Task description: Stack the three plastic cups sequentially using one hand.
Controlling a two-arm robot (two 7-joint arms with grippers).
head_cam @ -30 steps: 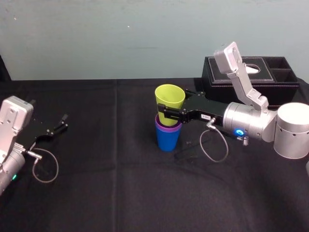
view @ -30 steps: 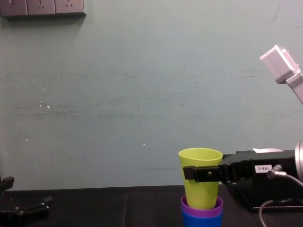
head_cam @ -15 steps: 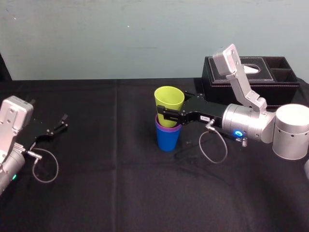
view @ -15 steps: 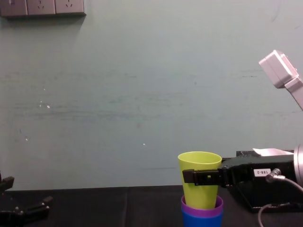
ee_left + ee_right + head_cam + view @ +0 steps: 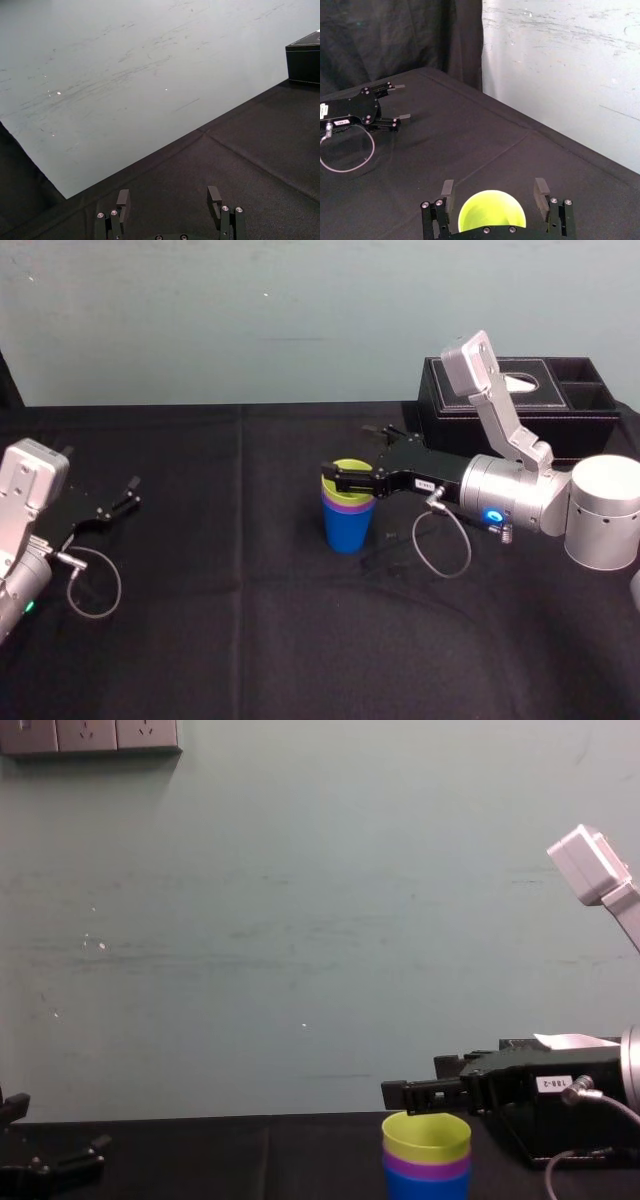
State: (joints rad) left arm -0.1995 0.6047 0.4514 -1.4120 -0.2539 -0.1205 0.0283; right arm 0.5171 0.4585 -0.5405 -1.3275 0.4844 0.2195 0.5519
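Nearest, at the left edge of the black-covered desk (image 5: 250,640), the left gripper (image 5: 128,492) lies low and idle. Its fingers (image 5: 122,201) are spread wide and hold nothing, with bare cloth between them in the left wrist view.

Farther in, near the middle of the desk, the three cups stand upright as one nested stack. The blue cup (image 5: 347,532) is at the bottom on the cloth, the purple cup (image 5: 348,506) sits inside it with a band of its rim showing, and the yellow-green cup (image 5: 346,467) sits inside the purple one, its rim uppermost. From the chest view the three rims form close bands: yellow-green (image 5: 426,1135) over purple (image 5: 426,1167) over blue (image 5: 426,1188).

The right gripper (image 5: 350,455) reaches in from the right at the level of the top of the stack. Its fingers (image 5: 447,192) are parted wider than the yellow-green cup (image 5: 491,216), one on each side of the rim and clear of it, gripping nothing. A white label (image 5: 424,483) sits on its black body and a grey cable (image 5: 440,540) loops below its wrist.

Beyond, at the far right of the desk, stands a black tissue box (image 5: 590,415), and behind everything a pale green wall (image 5: 250,310).
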